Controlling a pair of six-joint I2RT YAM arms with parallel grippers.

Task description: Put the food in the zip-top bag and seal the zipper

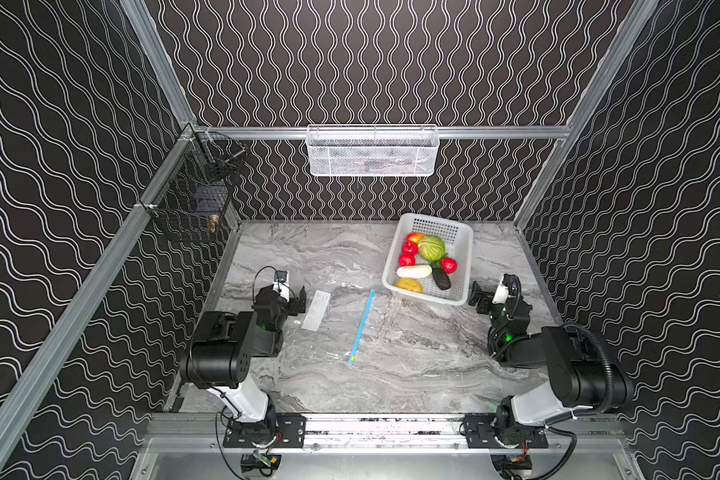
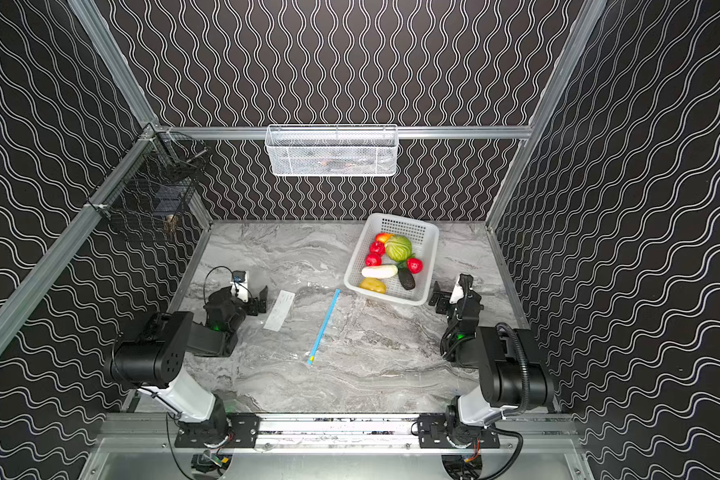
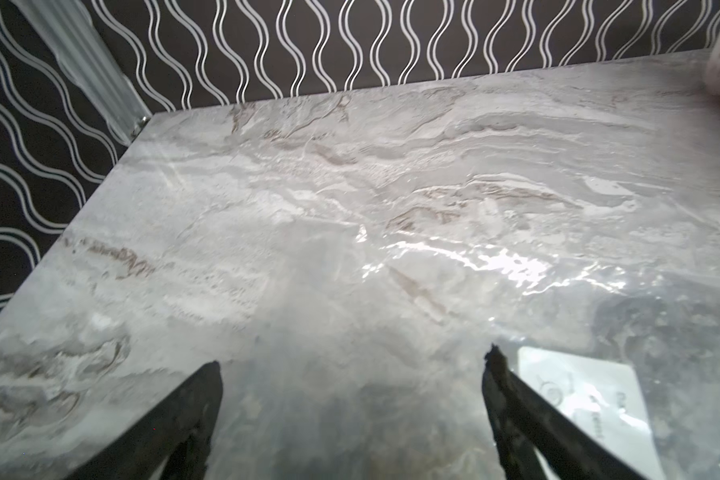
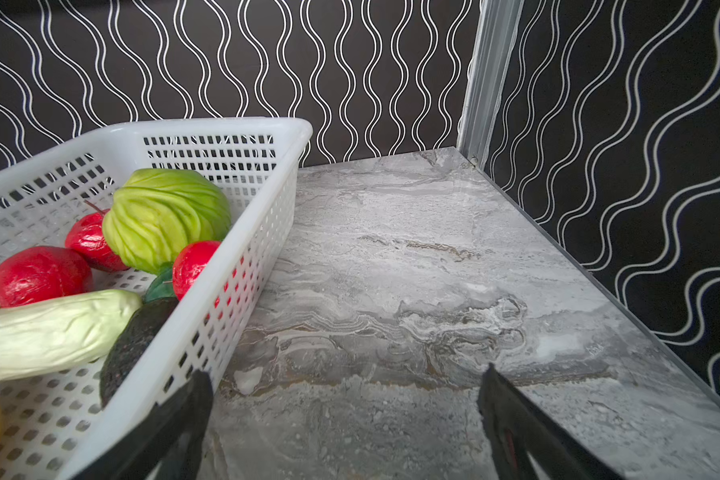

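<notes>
The clear zip-top bag (image 1: 336, 328) lies flat on the marble table, with its white label (image 1: 316, 309) toward my left gripper (image 1: 299, 302). The blue zipper (image 1: 362, 324) runs along the bag's right side, with the yellow slider (image 1: 353, 356) at its near end. The food sits in a white perforated basket (image 1: 462, 232): cabbage (image 1: 432, 248), red fruits (image 1: 409, 248), radish (image 1: 414, 272), a dark avocado-like piece (image 1: 441, 279), a yellow piece (image 1: 409, 285). My right gripper (image 1: 478, 297) stands open just right of the basket. Both grippers (image 3: 354, 357) (image 4: 346, 370) are open and empty.
A white wire basket (image 1: 373, 151) hangs on the back rail, and a black wire basket (image 1: 196, 195) hangs at the back left corner. Patterned walls close in three sides of the table (image 1: 412, 374). Both arm bases sit on the front rail.
</notes>
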